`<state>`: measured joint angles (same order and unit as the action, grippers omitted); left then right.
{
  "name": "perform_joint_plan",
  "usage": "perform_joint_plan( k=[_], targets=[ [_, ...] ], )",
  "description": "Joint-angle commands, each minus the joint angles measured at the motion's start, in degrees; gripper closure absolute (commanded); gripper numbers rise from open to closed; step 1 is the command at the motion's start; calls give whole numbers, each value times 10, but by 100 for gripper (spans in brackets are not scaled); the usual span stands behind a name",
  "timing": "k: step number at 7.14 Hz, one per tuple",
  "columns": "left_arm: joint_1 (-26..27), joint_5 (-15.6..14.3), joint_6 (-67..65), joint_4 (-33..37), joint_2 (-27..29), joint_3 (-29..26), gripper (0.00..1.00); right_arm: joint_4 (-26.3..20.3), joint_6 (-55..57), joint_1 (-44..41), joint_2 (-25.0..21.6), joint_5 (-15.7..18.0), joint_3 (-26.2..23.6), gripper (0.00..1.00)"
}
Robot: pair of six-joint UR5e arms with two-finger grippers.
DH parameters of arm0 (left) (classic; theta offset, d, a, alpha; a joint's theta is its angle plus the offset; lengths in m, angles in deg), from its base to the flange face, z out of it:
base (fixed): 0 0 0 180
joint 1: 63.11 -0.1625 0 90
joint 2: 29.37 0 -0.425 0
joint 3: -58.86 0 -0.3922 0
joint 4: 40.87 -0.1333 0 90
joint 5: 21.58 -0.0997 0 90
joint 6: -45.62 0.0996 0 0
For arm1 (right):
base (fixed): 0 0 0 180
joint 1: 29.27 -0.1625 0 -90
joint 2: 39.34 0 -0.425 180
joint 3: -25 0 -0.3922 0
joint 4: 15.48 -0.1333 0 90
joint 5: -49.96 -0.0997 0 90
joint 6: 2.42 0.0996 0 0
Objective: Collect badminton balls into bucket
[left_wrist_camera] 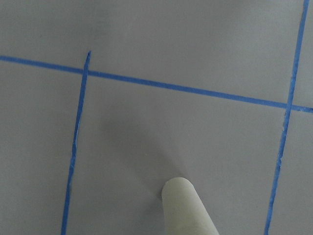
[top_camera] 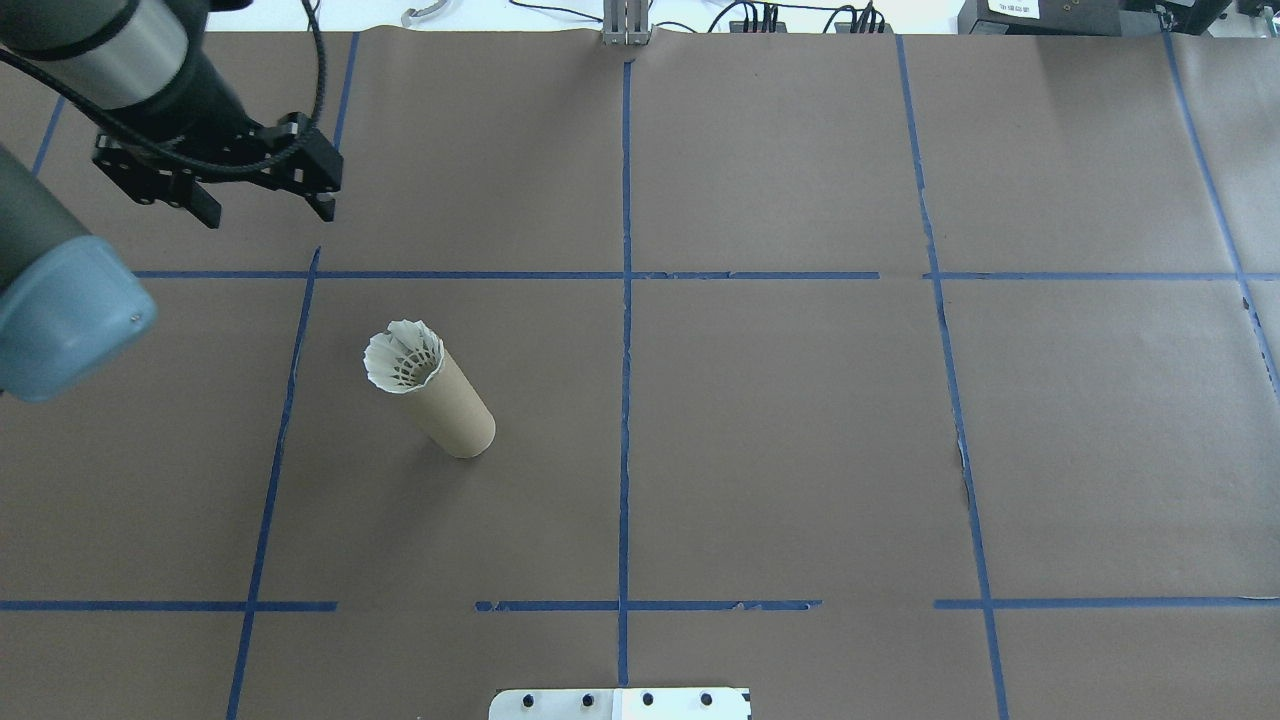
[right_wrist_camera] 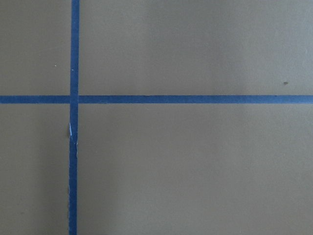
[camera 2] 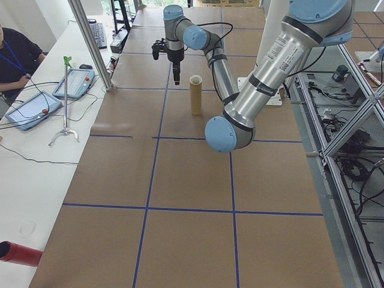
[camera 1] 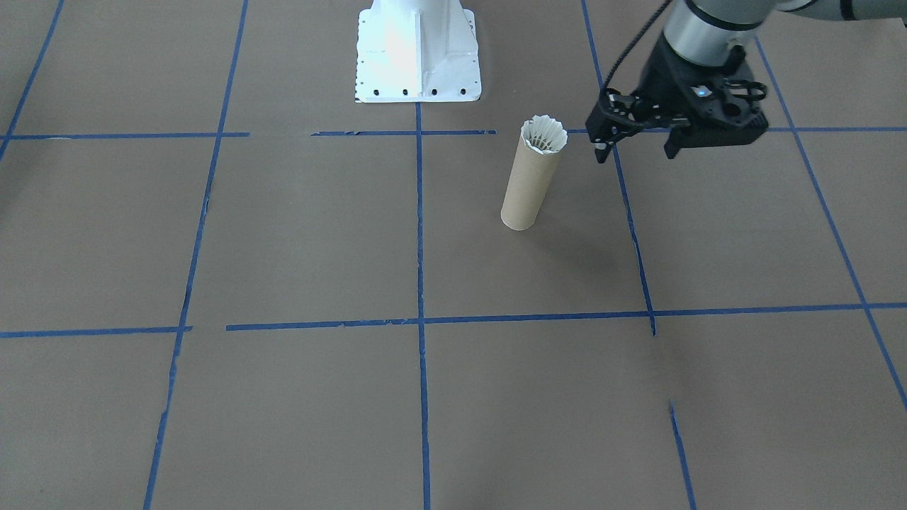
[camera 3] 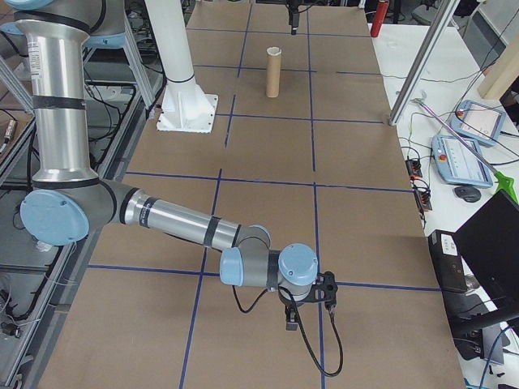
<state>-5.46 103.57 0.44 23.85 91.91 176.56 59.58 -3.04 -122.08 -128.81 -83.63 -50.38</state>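
A brown cardboard bucket (camera 1: 526, 185) stands upright on the table, also seen in the overhead view (top_camera: 455, 415). A white feather badminton ball (camera 1: 544, 134) sits in its mouth, feathers up, its skirt showing above the rim (top_camera: 403, 357). My left gripper (camera 1: 636, 150) hangs open and empty in the air beside the bucket's top, apart from it (top_camera: 270, 215). The left wrist view catches part of the bucket (left_wrist_camera: 188, 210). My right gripper (camera 3: 308, 312) is high over the table far from the bucket; I cannot tell whether it is open or shut.
Blue tape lines (top_camera: 625, 300) grid the brown paper tabletop. The white robot base (camera 1: 418, 53) stands behind the bucket. A side bench holds tablets (camera 2: 33, 111) and a person sits at its far end (camera 2: 15, 57).
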Motion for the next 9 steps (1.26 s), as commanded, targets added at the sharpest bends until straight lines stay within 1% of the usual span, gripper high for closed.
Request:
perform_joint_plan(
  k=[1, 3, 4, 5, 6, 7, 8, 9],
  targets=[
    [102, 1, 199, 57, -99, -24, 0, 0, 0, 0, 1, 0, 0, 0],
    [200, 1, 374, 60, -147, -91, 0, 0, 0, 0, 0, 0, 1, 0],
    [247, 1, 448, 87, -172, -133, 0, 0, 0, 0, 0, 0, 1, 0],
    [277, 0, 489, 143, -210, -170, 0, 0, 0, 0, 1, 0, 1, 0],
    [297, 1, 501, 200, -248, -190, 0, 0, 0, 0, 0, 0, 1, 0],
    [309, 5, 500, 227, -275, -202, 0, 0, 0, 0, 0, 0, 1, 0],
    [319, 41, 494, 226, -297, -211, 0, 0, 0, 0, 0, 0, 1, 0],
    [340, 81, 494, 226, -319, -235, 0, 0, 0, 0, 0, 0, 0, 0]
  ],
)
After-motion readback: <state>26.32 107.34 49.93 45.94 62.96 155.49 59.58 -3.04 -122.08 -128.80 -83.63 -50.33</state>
